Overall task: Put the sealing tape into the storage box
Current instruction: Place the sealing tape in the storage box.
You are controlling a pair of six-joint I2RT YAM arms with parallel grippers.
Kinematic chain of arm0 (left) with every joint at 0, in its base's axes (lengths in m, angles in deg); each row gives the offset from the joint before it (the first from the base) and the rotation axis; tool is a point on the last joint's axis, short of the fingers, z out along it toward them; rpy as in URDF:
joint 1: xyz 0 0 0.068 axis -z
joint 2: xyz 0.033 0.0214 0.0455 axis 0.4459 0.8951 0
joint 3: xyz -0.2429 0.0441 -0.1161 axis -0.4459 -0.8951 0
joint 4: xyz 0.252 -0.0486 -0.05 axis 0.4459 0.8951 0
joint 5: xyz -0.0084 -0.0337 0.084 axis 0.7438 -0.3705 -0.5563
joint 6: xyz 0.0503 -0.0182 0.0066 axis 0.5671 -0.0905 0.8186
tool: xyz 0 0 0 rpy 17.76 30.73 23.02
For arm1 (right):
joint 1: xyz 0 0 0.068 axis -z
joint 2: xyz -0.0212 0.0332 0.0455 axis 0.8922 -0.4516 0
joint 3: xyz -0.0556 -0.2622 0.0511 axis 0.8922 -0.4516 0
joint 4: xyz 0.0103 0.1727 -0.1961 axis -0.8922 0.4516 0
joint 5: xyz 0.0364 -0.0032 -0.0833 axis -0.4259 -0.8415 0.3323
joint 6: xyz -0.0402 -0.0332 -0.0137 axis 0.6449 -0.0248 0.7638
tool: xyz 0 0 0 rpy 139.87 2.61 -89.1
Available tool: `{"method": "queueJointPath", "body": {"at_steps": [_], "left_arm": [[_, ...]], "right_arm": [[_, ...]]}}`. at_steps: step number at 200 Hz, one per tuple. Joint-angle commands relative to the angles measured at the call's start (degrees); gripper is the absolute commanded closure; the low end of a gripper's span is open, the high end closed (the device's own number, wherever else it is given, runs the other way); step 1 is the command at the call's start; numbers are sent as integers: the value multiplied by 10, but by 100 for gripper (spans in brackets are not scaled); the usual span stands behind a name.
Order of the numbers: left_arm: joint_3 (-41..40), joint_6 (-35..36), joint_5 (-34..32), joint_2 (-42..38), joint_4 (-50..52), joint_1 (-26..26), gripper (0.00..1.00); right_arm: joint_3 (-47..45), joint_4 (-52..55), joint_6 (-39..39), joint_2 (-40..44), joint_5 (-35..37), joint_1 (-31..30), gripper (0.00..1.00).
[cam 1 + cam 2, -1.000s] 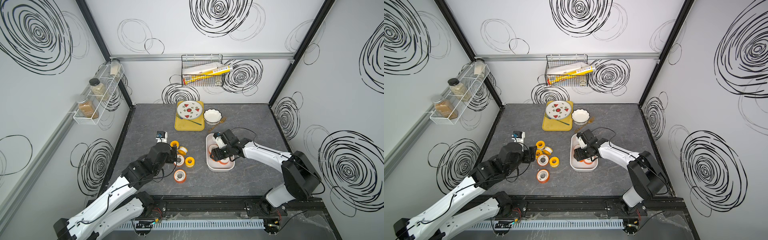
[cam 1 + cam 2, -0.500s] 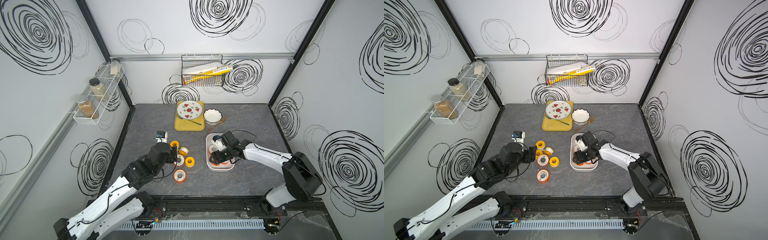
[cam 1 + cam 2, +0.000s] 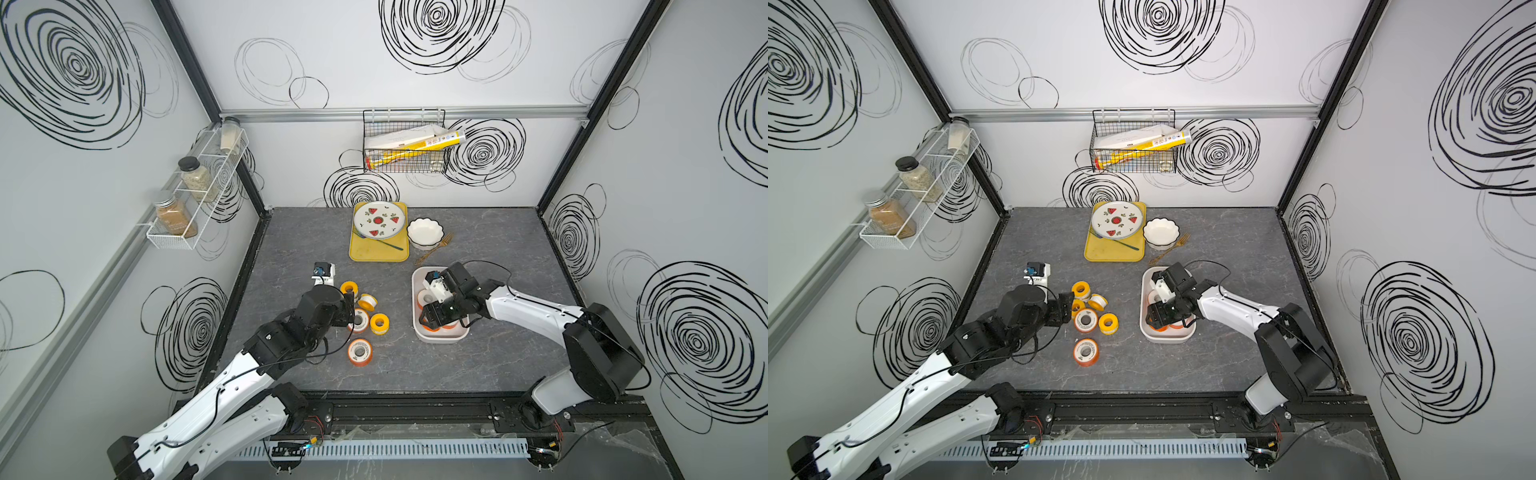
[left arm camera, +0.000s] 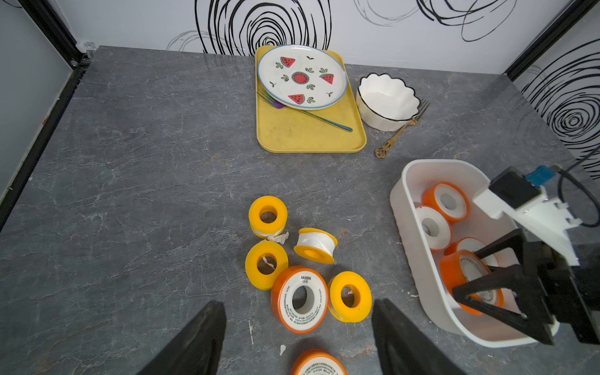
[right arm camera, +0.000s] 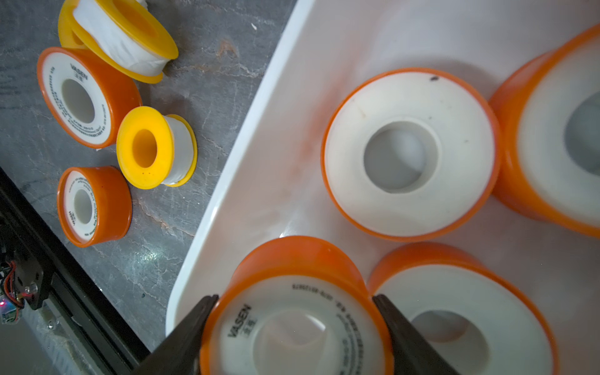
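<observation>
Left arm (image 3: 232, 390) and right arm (image 3: 534, 316) are showing white link shells between bulky black joints. Thin black cables (image 3: 484, 261) are looping off both. White wrist camera brackets (image 3: 324, 274) are carrying blue connectors. Left gripper (image 4: 297, 303) is showing black wedge fingers (image 4: 198, 341).

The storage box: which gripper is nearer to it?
Right. The right gripper is inside the storage box, closed on an orange spool; the left gripper is open near loose spools outside it.

1. My left arm (image 3: 266, 345) hovers high, left of the storage box (image 3: 440, 340); its left gripper (image 4: 297, 306) is spread wide and empty.
2. My right arm (image 3: 532, 316) bends over the storage box; its right gripper (image 5: 294, 298) dips inside, both fingers pressed on an orange spool (image 5: 298, 269).
</observation>
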Motion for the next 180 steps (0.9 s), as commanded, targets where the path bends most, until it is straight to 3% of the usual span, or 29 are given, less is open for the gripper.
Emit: {"method": "queueJointPath", "body": {"at_steps": [1, 43, 92, 180], "left_arm": [[-5, 7, 2, 2, -15, -4, 21], [-5, 7, 1, 3, -15, -4, 21], [-5, 7, 1, 5, -15, -5, 20], [-5, 7, 0, 6, -15, -4, 20]], "right_arm": [[0, 10, 8, -5, 6, -6, 25], [3, 11, 10, -5, 8, -10, 15], [7, 14, 8, 2, 30, -11, 13], [-1, -15, 2, 74, 60, -11, 27]]}}
